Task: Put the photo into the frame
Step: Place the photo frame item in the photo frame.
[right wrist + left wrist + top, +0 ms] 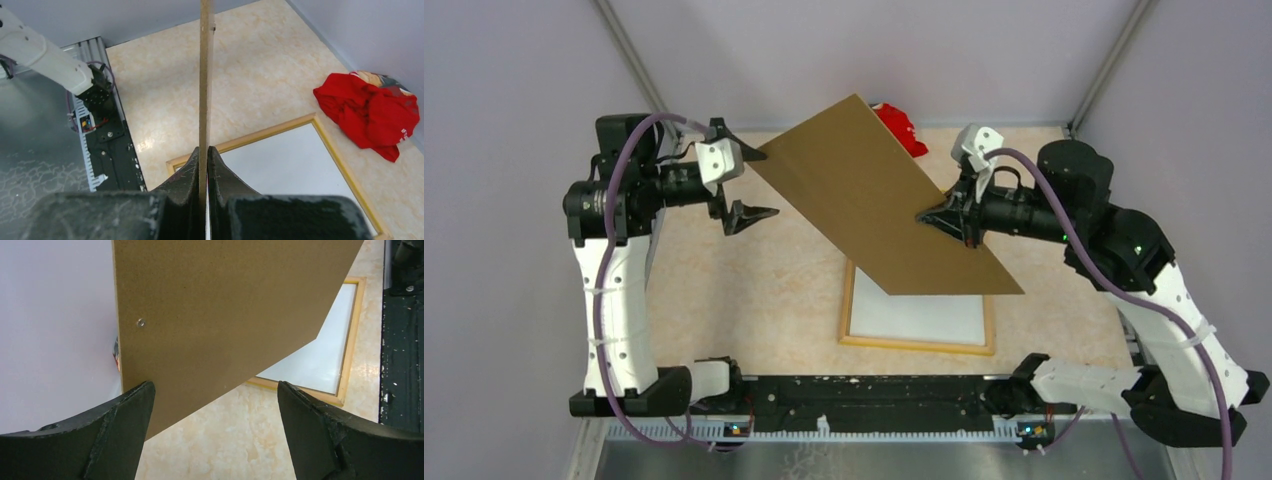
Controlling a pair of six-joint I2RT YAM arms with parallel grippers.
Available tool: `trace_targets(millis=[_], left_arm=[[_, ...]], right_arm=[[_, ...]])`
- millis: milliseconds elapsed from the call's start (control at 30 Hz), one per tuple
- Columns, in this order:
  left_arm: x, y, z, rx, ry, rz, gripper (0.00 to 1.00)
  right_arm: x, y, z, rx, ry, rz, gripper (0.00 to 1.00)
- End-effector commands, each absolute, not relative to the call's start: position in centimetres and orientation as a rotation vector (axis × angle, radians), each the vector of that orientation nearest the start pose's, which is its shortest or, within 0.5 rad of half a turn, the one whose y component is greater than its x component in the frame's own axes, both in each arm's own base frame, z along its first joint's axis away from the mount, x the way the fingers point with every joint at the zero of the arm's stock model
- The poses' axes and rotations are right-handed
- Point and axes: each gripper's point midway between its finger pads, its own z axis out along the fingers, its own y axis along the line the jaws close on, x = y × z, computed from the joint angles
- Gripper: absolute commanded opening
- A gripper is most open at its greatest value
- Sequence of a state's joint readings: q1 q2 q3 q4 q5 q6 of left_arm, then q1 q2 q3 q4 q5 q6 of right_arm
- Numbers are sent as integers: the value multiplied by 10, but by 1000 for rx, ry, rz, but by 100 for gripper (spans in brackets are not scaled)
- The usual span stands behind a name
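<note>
The right gripper (204,150) is pressed tight on the edge of a brown board (864,190). It holds the board up in the air, tilted, over the middle of the table (754,290). The board is thin, and from the right wrist it looks like a narrow strip going straight up between the two fingers.

The left gripper (215,387) is spread wide and holds nothing. It is up in the air by the far left corner of the board. From the left wrist, the board's corner sits close to one black finger (125,420). The pictures do not show if they touch.

The frame (914,346) lies flat on the table, under the low end of the board and well below both grippers. Its pale wood side faces up. The photo (924,318) lies inside the frame with its plain white back up, so no picture shows. The board hides the far part of both from above.

The table top is light, like creamy stone. A red cloth (902,128) lies crumpled by the far wall, behind the board. A black rail (874,390) runs along the near edge. Plain grey walls stand around the table.
</note>
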State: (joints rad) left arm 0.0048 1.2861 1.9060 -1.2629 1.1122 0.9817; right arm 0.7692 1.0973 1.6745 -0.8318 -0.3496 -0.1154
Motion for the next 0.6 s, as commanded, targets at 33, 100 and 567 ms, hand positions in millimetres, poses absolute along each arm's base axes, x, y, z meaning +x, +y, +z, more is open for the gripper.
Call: trace_targets(millis=[33,100,567], left_arm=[[217,-146,446,1367,1218,-537,98],[213,-144,447,1371,1215,-514,98],[181,-147,467,1347,1160,-501,98]], right_arm=[[137,237,480,-1110,1281,829,0],[134,234,476,-1123,1293,824,0],[134,233,466,-1144,1324,814,0]])
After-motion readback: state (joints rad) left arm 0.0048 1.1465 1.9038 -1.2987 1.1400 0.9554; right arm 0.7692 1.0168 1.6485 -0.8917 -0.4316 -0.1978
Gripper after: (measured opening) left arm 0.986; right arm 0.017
